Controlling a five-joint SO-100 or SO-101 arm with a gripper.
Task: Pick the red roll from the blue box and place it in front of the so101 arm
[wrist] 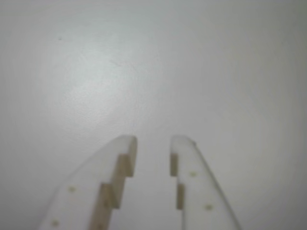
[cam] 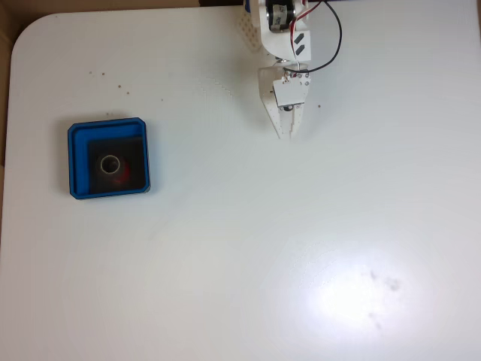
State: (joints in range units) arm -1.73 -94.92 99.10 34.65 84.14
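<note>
Your arm [cam: 282, 34] reaches down from the top edge of the fixed view, white links with red and black wires looping off to the right. Your gripper [cam: 288, 134] points down the picture over bare white counter [cam: 248, 248], empty, and the wrist view shows the gripper [wrist: 153, 143] with its two white fingers [wrist: 199, 187] slightly parted, a narrow gap between the tips and nothing between them. Over on the left of the fixed view sits the blue box [cam: 72, 162], well apart from your gripper. The red roll [cam: 116, 167] lies inside it on the black floor, roughly in the middle, its pale core facing up and a bit of red showing on its right side. A few small dark specks [cam: 124, 92] dot the counter above the box, and a bright glare patch [cam: 349, 297] shines at lower right.
</note>
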